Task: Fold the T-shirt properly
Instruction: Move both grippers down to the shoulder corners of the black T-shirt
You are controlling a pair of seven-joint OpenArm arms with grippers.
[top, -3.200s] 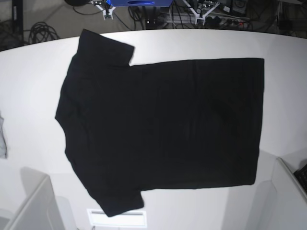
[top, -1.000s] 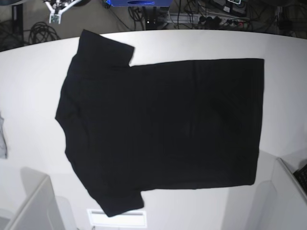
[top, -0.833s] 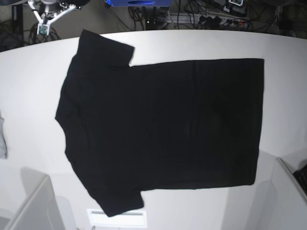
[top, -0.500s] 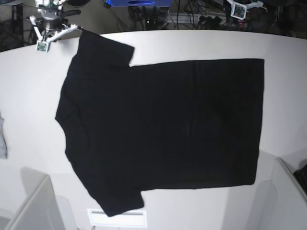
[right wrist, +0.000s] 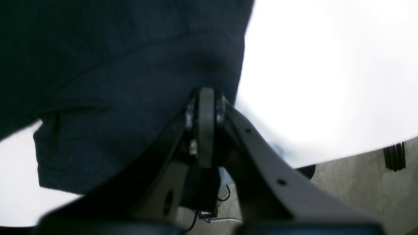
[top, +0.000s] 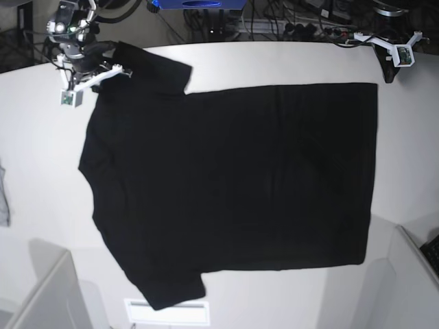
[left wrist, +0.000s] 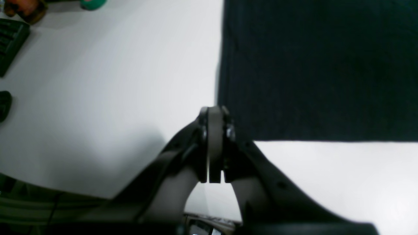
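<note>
The black T-shirt [top: 233,178] lies flat, plain side up, on the white table [top: 41,137], with its sleeves to the left and its hem to the right. My right gripper [top: 96,68] hovers over the far sleeve [right wrist: 114,98] near its outer edge; its jaws look shut with nothing in them [right wrist: 205,94]. At the far right, my left gripper [top: 389,74] is beside the far hem corner [left wrist: 235,124]. Its jaws are shut and empty [left wrist: 215,109], just off the cloth's edge.
A small grey cloth scrap [top: 3,199] lies at the table's left edge. White box walls stand at the front left [top: 48,295] and front right [top: 411,274]. Cables and gear crowd the floor behind the table [top: 288,20]. Dark items [left wrist: 9,42] sit beyond the hem side.
Both arms have come in from behind the table: the right one down to the far sleeve, the left one rightwards to the far hem corner. The T-shirt has not moved.
</note>
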